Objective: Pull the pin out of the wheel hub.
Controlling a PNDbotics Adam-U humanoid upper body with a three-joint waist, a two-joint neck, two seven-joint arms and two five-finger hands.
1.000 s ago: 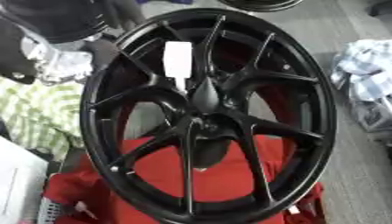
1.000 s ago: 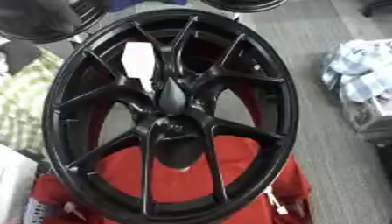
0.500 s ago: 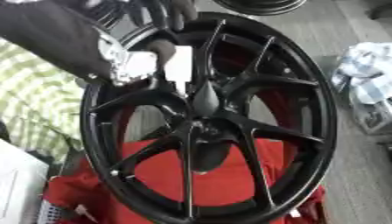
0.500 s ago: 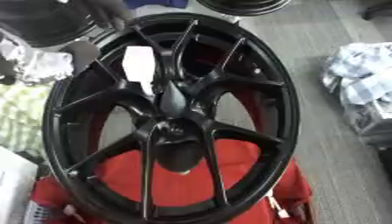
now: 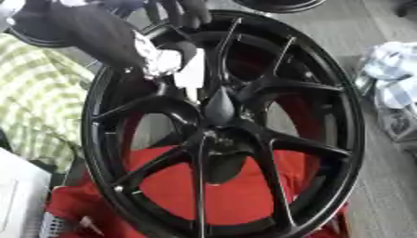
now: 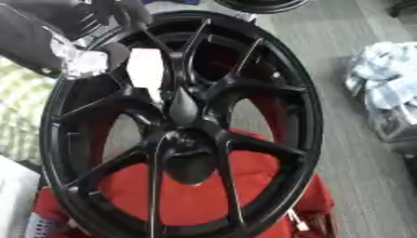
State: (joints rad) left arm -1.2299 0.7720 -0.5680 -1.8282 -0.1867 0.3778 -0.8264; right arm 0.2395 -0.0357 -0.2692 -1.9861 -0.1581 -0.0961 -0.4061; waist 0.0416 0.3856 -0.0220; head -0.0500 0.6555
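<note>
A large black wheel (image 5: 269, 139) with thin spokes stands tilted on a red support (image 5: 171, 186). A white flat-handled pin (image 5: 192, 73) sticks out just above the pointed black hub (image 5: 218, 106). My left hand (image 5: 159, 59), black with silver joints, comes in from the upper left and sits against the pin's left edge. Its fingers (image 5: 187, 10) stretch up past the top of the rim and do not wrap the pin. The thumb (image 6: 116, 51) lies beside the white handle (image 6: 146, 72). My right hand shows in neither view.
A green-and-white checked cloth (image 5: 36, 102) lies left of the wheel. A pale blue-and-white cloth bundle (image 6: 383, 79) lies on the grey floor at the right. Another dark wheel (image 5: 281, 4) shows at the top edge. A white object (image 5: 16, 200) sits at the lower left.
One second ago my left hand was already in view at the upper left. My left hand has moved down and right until it reached the white pin. The pin stays in the hub.
</note>
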